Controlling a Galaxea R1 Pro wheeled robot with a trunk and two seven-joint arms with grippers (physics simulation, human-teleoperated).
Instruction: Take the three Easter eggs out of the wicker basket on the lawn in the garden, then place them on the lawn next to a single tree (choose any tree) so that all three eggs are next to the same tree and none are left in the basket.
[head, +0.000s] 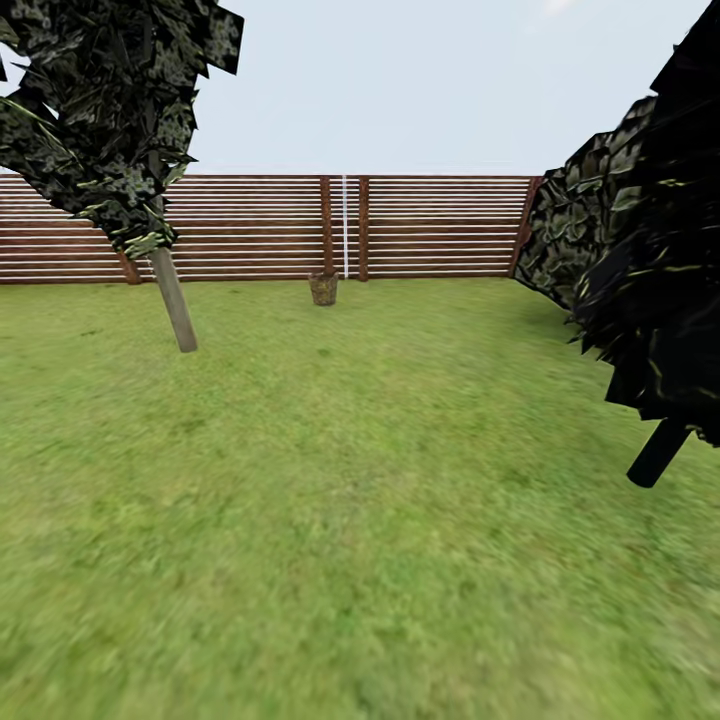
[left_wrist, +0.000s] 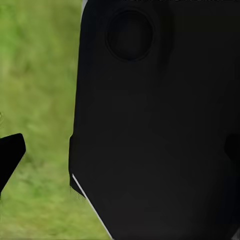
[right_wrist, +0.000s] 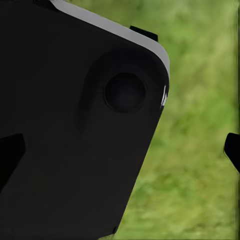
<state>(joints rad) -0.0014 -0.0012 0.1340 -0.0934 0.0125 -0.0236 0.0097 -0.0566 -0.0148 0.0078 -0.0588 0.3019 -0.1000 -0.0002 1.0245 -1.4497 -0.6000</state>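
The wicker basket (head: 323, 289) stands small and far off on the lawn (head: 360, 500), just in front of the fence. The Easter eggs cannot be made out at this distance. A tree (head: 174, 300) with a pale, leaning trunk and blotched dark leaves rises at the left, nearer than the basket. In the left wrist view my left gripper (left_wrist: 120, 152) is open, with one black fingertip (left_wrist: 10, 156) at the frame's edge over grass. My right gripper (right_wrist: 120, 150) is open too, its fingertip (right_wrist: 233, 150) over grass. Each looks at a black panel of my own body.
A brown slatted fence (head: 440, 228) closes the far side of the garden. A black-foliaged tree with a thin black trunk (head: 658, 452) crowds the right side. Open grass stretches from me to the basket.
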